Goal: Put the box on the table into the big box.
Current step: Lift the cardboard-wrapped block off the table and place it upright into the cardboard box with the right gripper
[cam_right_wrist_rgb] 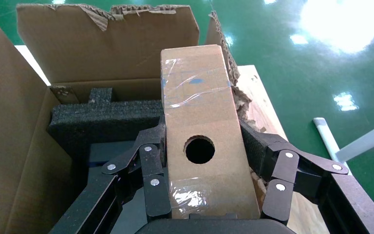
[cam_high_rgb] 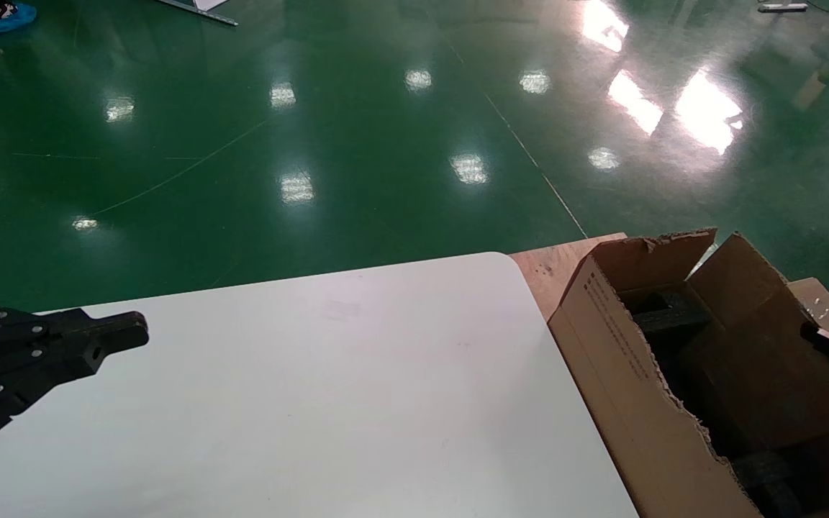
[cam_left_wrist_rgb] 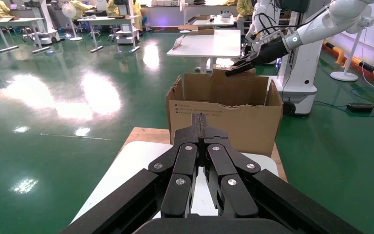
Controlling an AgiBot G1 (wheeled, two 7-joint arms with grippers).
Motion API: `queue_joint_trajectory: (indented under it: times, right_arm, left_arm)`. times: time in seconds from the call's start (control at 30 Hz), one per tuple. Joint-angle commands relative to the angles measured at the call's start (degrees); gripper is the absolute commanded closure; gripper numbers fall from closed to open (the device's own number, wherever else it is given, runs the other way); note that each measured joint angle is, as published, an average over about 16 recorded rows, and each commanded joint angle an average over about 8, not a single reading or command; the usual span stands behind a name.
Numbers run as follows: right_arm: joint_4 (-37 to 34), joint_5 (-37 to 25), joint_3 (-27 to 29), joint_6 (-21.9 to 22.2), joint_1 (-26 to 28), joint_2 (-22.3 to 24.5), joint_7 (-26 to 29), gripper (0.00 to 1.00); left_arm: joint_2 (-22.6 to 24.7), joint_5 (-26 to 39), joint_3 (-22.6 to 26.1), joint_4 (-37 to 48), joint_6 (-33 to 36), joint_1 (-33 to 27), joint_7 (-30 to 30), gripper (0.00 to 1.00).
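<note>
Nearest on the left, left gripper (cam_high_rgb: 127,338) hovers idle over the white tabletop (cam_high_rgb: 328,403), fingers pressed together, empty. On the right, right gripper (cam_right_wrist_rgb: 214,195) clamps the box (cam_right_wrist_rgb: 202,141) by its two sides, poised over the big box (cam_right_wrist_rgb: 24,122), above its black foam (cam_right_wrist_rgb: 102,119). Judgement: lower straight down, keep clear of the torn far flap (cam_right_wrist_rgb: 102,44), seat the box on the foam before letting go.

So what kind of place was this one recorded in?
Probably a robot lab or factory hall: glossy green floor, rows of white workbenches with people, another white robot nearby. The right gripper holds the box over the big box.
</note>
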Motion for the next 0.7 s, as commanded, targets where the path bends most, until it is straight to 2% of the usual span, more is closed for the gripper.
queue_joint_trajectory:
  times: [0.03,0.57,0.63,0.7]
  right_arm:
    - [-0.47,-0.15,-0.1,0.08,0.17,-0.16,-0.17,1.0]
    - [-0.55,-0.71,0.32,1.75,-0.96,-0.26,-0.1,1.0]
    - [-0.36,-0.77,0.33,1.98,-1.09,-0.26,-0.01,0.98]
    - [-0.17,-0.83,0.31,2.2,-1.17,-0.26,0.07,0.94]
  left_arm:
    - [0.0,0.0,0.0,0.0,0.0,0.0,0.0,1.0]
    - [0.0,0.0,0.0,0.0,0.0,0.0,0.0,0.99]
    - [0.0,0.0,0.0,0.0,0.0,0.0,0.0,0.89]
    - [0.0,0.0,0.0,0.0,0.0,0.0,0.0,0.65]
